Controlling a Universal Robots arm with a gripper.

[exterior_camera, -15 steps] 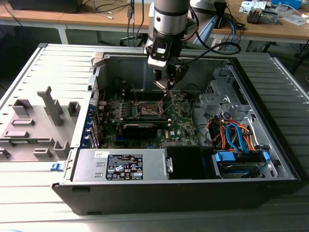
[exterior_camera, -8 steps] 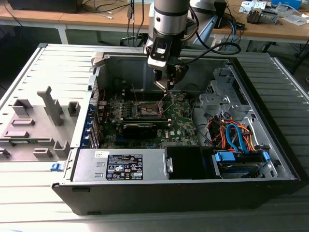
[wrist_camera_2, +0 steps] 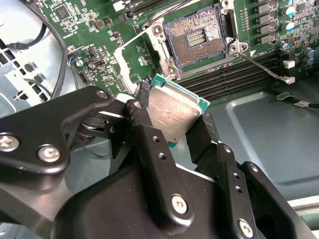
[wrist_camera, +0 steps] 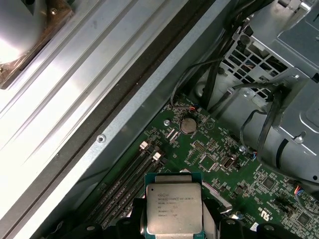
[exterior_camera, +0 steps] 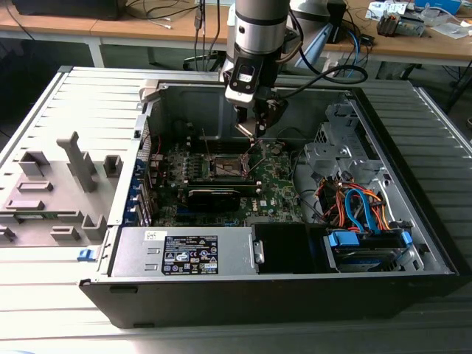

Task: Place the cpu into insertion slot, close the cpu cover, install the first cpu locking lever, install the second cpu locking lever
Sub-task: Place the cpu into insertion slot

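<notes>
Black claw (wrist_camera_2: 172,119) tight on the cpu (wrist_camera: 174,208); silver-grey top, green rim

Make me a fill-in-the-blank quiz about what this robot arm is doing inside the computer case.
The gripper is ____ on the cpu.
The insertion slot is ____, with no chip in it.
The circuit board around the slot is coloured ____.
Missing words: shut, empty, green.

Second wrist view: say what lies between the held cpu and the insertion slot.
In the second wrist view, the slot's silvery rim and black memory-slot ends separate the cpu from the insertion slot.
</notes>
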